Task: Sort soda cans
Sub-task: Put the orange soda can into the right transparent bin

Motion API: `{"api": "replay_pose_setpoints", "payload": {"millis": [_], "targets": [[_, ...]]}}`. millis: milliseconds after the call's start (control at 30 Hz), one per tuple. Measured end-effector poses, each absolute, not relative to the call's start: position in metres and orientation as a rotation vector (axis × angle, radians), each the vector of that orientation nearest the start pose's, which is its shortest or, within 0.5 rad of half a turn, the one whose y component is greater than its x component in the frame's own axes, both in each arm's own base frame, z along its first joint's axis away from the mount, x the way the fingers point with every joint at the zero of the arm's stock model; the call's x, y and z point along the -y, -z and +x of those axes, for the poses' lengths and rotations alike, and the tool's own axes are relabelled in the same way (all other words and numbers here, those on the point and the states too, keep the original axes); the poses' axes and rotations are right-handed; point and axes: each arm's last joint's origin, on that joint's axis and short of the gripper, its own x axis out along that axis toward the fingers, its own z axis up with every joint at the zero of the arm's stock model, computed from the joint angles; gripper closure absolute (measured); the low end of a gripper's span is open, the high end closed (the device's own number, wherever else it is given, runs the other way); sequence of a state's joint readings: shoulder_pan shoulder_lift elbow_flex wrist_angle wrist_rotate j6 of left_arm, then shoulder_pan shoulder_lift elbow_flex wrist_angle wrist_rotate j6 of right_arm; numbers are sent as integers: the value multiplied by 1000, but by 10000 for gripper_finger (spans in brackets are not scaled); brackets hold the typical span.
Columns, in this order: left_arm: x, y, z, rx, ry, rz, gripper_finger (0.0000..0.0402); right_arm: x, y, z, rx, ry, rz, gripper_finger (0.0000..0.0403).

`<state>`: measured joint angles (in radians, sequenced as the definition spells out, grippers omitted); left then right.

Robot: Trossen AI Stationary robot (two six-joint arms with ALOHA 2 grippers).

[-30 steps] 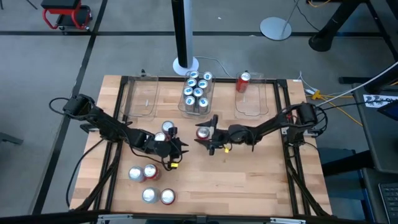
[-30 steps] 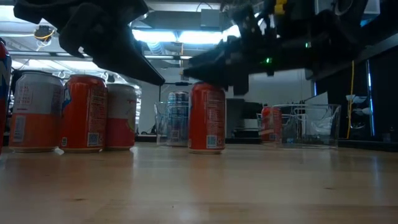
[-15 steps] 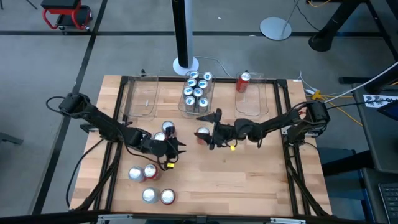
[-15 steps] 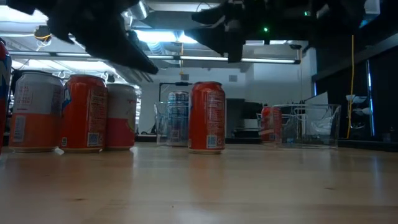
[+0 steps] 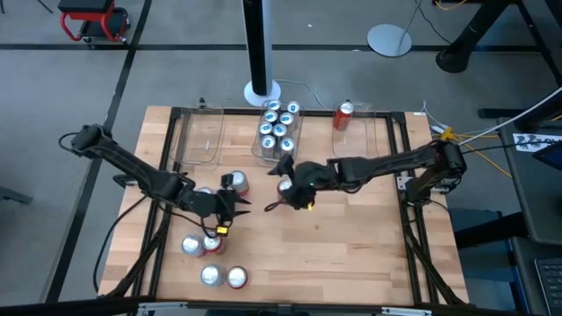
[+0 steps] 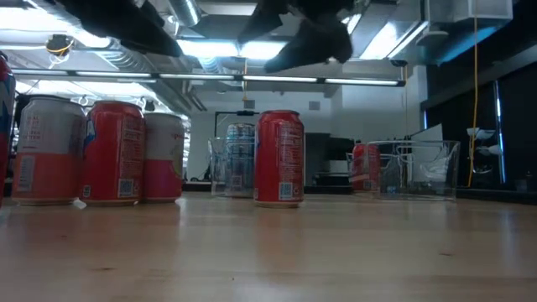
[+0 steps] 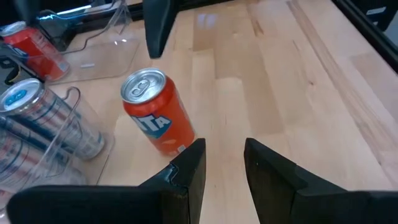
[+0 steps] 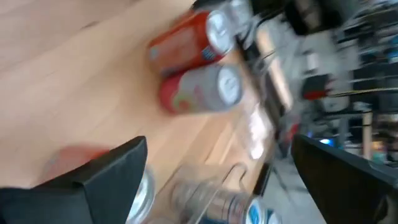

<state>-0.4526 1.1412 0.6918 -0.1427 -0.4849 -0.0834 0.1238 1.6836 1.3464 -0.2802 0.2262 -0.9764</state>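
An orange soda can [image 5: 286, 186] stands upright mid-table, plain in the low view [image 6: 279, 158] and the left wrist view [image 7: 155, 115]. My right gripper [image 5: 276, 186] hovers above it, open wide [image 8: 219, 146]; its dark fingers show high over the can in the low view [image 6: 306, 33]. My left gripper [image 5: 235, 206] is nearly closed, raised off the table to the can's left and pointing toward it. Several more cans stand by the near left corner [image 5: 211, 259], with others close to the left gripper [image 5: 235, 182].
Three clear bins line the far edge: the left one [image 5: 202, 140] holds nothing, the middle one [image 5: 277, 130] is full of blue-topped cans, and the right one [image 5: 356, 140] holds one red can [image 5: 344, 114]. Bare wood lies on the near right [image 5: 351, 254].
My right gripper has risen from the level of the orange can's top to well above it, turning. My left gripper has lifted and drawn back toward the left. The orange can has stayed upright where it was.
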Motion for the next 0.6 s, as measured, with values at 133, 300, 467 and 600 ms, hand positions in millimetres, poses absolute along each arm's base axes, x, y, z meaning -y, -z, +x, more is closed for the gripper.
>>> {"api": "replay_pose_setpoints", "payload": {"millis": [133, 300, 467, 600], "targets": [[89, -241, 214, -524, -52, 188, 300, -41, -302, 375, -652, -238, -1042, 4], [88, -239, 213, -550, -60, 177, 300, -40, -304, 375, -649, -246, -862, 4], [87, -234, 209, -601, -74, 161, 300, -30, -293, 374, -742, -249, -725, 4], [87, -231, 207, -632, -84, 148, 300, -31, -279, 378, -795, -265, -695, 4]]}}
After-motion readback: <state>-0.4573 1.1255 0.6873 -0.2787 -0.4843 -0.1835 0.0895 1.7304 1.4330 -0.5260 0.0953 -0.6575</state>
